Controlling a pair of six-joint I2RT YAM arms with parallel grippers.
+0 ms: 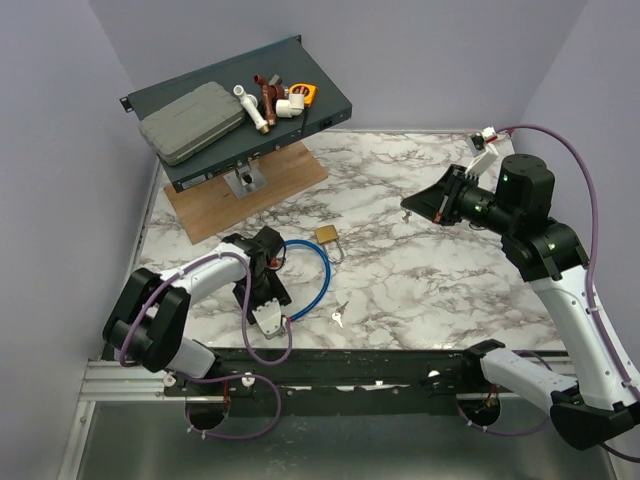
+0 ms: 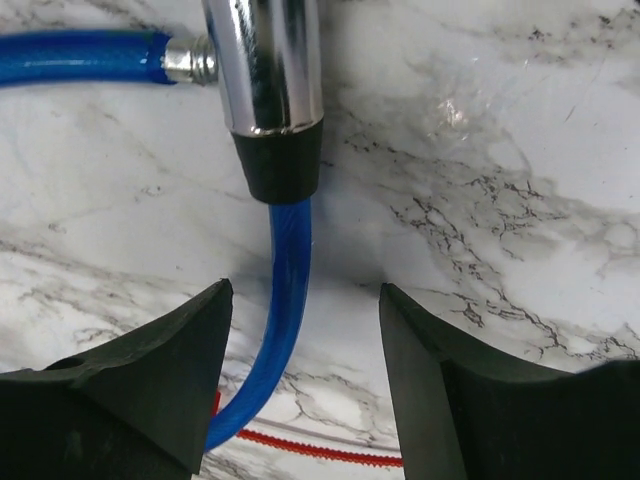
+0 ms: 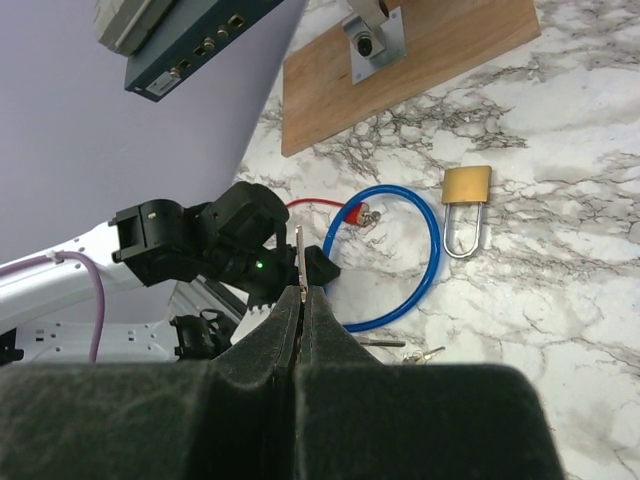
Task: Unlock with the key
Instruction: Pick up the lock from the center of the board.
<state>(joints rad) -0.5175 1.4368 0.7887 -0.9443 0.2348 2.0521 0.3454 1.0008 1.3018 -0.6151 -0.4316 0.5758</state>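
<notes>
The thin silver-grey metal key sits pinched edge-on in the fully closed right gripper. It is raised above the marble table, well apart from the brass padlock, whose shackle looks closed. Pickup seems done; inserting and turning are left. The left gripper gapes partway, straddling a blue cable without gripping it.

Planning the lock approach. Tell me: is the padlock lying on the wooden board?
No. The padlock lies on the marble table, apart from the wooden board.
</notes>
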